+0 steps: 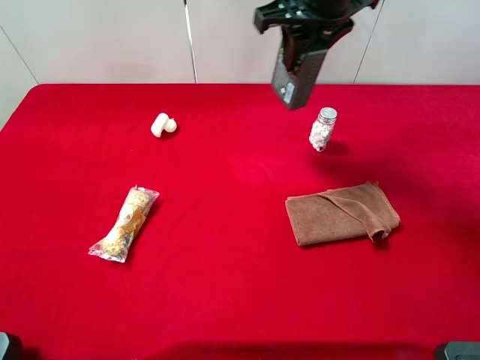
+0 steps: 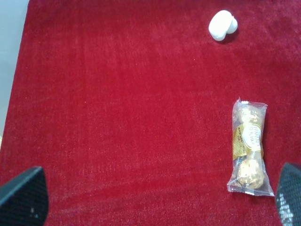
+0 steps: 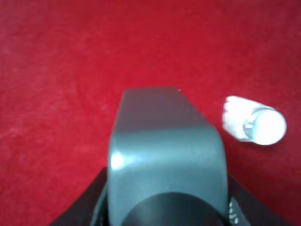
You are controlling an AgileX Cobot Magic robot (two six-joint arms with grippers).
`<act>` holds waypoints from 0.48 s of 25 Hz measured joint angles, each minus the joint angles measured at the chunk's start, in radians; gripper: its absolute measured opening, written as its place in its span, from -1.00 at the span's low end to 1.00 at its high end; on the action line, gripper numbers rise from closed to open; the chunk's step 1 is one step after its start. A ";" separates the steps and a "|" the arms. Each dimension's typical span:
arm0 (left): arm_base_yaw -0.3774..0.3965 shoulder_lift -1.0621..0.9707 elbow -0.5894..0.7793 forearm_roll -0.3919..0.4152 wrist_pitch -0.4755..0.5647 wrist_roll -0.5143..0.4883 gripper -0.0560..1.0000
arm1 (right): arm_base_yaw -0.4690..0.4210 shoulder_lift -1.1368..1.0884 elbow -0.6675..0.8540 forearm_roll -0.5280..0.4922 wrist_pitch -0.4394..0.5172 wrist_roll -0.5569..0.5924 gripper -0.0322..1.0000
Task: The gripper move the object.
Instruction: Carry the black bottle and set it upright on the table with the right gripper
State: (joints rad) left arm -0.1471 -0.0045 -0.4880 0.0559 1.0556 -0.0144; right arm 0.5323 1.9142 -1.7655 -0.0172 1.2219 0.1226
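My right gripper (image 1: 306, 31) hangs high over the back of the red table and is shut on the dark grey flat-sided bottle (image 1: 294, 75). The bottle is off the table and tilts down from the jaws. In the right wrist view the bottle (image 3: 164, 141) fills the middle, its black cap (image 3: 164, 212) sits between the jaws, and the gripper (image 3: 164, 209) closes on it from both sides. My left gripper (image 2: 155, 202) is open and empty over bare red cloth; only its two black fingertips (image 2: 23, 197) show.
A clear jar of white pills (image 1: 323, 129) stands just right of the held bottle and also shows in the right wrist view (image 3: 254, 125). A brown cloth (image 1: 341, 212) lies at the right. A snack packet (image 1: 126, 223) (image 2: 249, 148) and a small white object (image 1: 163, 124) (image 2: 222, 25) lie at the left.
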 joint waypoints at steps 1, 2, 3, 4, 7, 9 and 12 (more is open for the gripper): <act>0.000 0.000 0.000 0.000 0.000 0.000 0.93 | -0.015 0.000 0.000 0.000 0.000 0.000 -0.35; 0.000 0.000 0.000 0.000 0.000 0.000 0.93 | -0.032 0.000 0.000 0.000 0.000 0.000 -0.35; 0.000 0.000 0.000 0.000 0.000 0.000 0.93 | -0.049 0.000 0.000 0.000 0.000 0.000 -0.35; 0.000 0.000 0.000 0.000 0.000 0.000 0.93 | -0.066 0.000 0.000 0.000 0.000 0.000 -0.35; 0.000 0.000 0.000 0.000 0.000 0.000 0.93 | -0.109 0.000 0.000 0.000 0.000 0.000 -0.35; 0.000 0.000 0.000 0.000 0.000 0.000 0.93 | -0.134 0.000 0.000 -0.005 0.000 -0.001 -0.35; 0.000 0.000 0.000 0.000 0.000 0.000 0.93 | -0.166 0.000 0.000 -0.019 0.000 -0.004 -0.35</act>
State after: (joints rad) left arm -0.1471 -0.0045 -0.4880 0.0559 1.0556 -0.0144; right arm 0.3663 1.9142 -1.7655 -0.0360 1.2219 0.1186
